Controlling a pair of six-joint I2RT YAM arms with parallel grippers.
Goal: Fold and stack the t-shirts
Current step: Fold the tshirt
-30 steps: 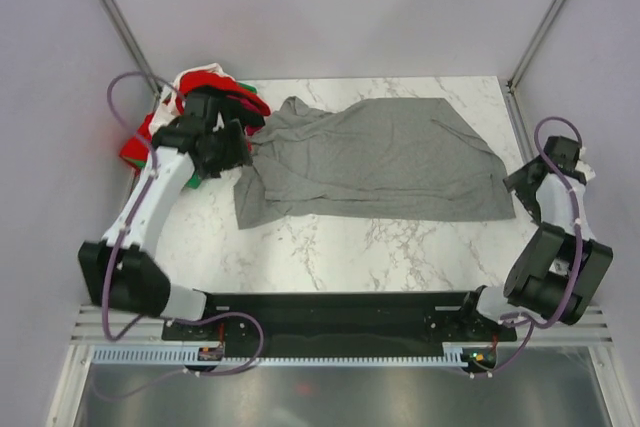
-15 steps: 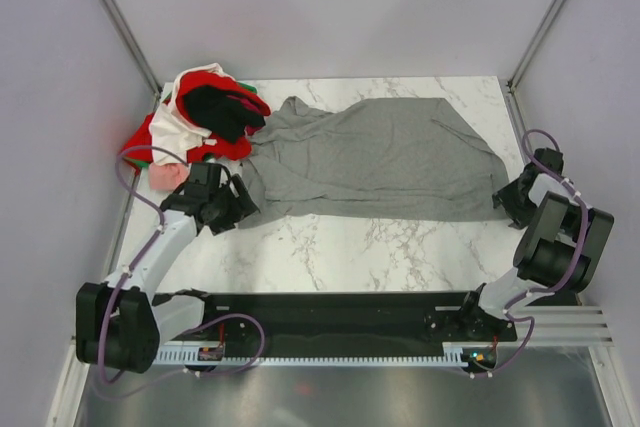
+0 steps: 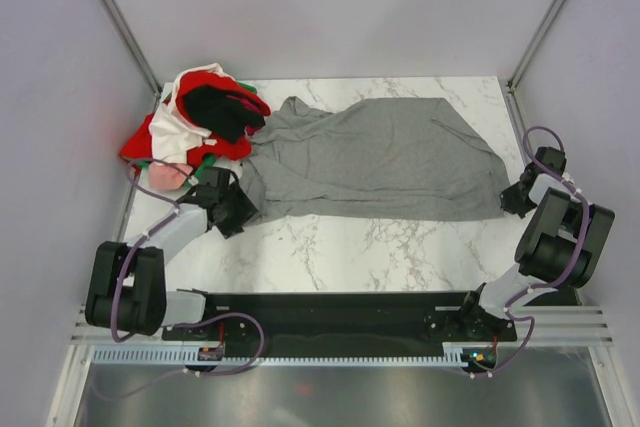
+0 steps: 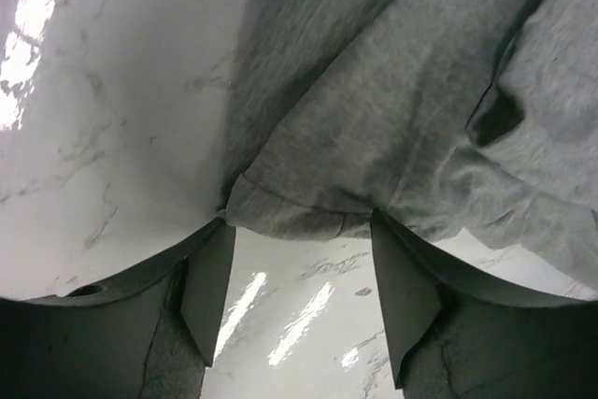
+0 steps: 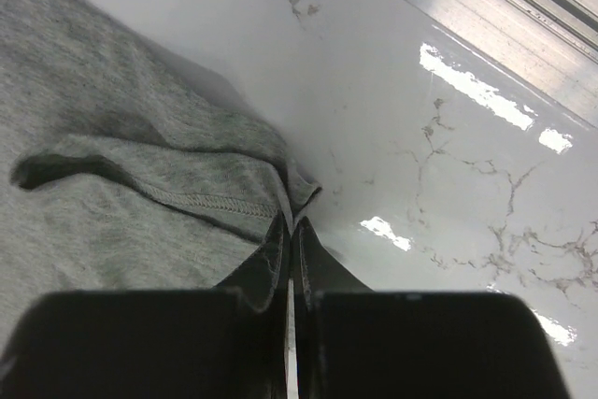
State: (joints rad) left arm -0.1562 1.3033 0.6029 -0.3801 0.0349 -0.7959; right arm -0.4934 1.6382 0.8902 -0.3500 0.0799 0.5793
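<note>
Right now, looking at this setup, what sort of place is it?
Probably a robot lab test cell, not a laundry: a marble-patterned table boxed in by plain pale walls, a left arm and right arm bolted at its near edge, with a grey t-shirt and a pile of coloured shirts.

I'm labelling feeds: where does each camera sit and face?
Top external: above and behind the bases, looking down on the white marble table; both arms show.
Left wrist: on the left arm, looking past the open left pincer at the large heather-grey cloth t-shirt.
Right wrist: on the right arm, past the shut right pincer at that t-shirt's corner.
All share the t-shirt and table.
</note>
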